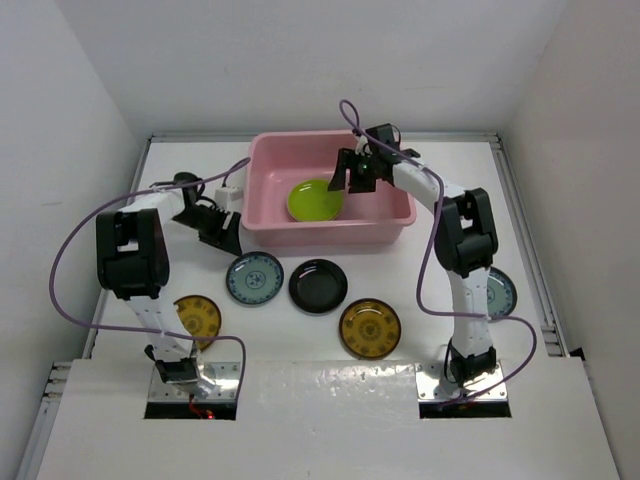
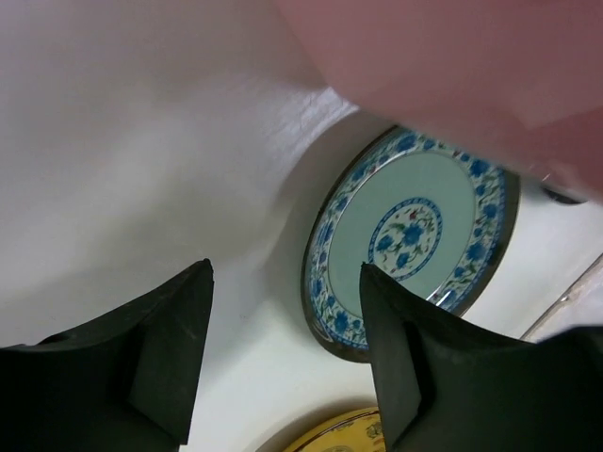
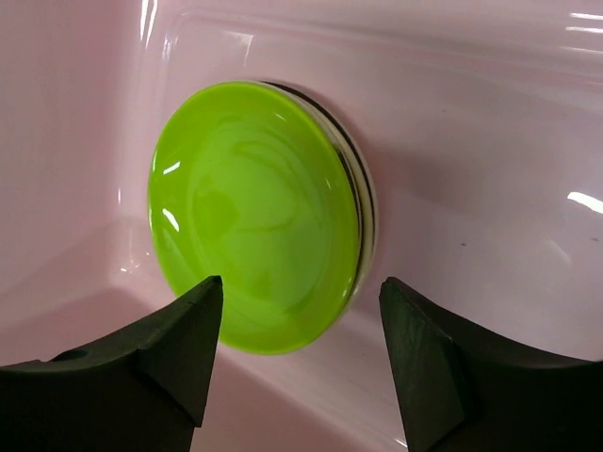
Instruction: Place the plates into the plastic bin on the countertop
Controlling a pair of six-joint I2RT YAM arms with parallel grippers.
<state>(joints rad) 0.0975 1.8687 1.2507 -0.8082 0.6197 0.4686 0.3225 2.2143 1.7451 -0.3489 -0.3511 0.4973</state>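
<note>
A: Where is the lime green plate point(image 3: 250, 217)?

B: It lies inside the pink plastic bin point(image 1: 262, 190), which stands at the middle of the worktop's point(image 1: 290, 340) far edge. A dark rim shows beneath it, so it rests on another dish.

A: And the right tool point(image 3: 301, 292)?

B: It hangs over the bin just above that plate, with its fingers spread and nothing between them.

A: The left tool point(image 2: 287, 273)?

B: It is also spread wide and empty. It sits low beside the bin's near left corner, close to a teal-blue plate point(image 2: 415, 235).

A: What lies outside the bin?

B: That teal-blue plate has a black plate point(image 1: 318, 286) just beside it, and an amber-yellow plate point(image 1: 370, 328) lies nearer the near edge. A second amber-yellow plate point(image 1: 198, 318) sits by the left arm. A second teal-blue plate point(image 1: 500, 292) shows from behind the right arm, toward the right edge.
</note>
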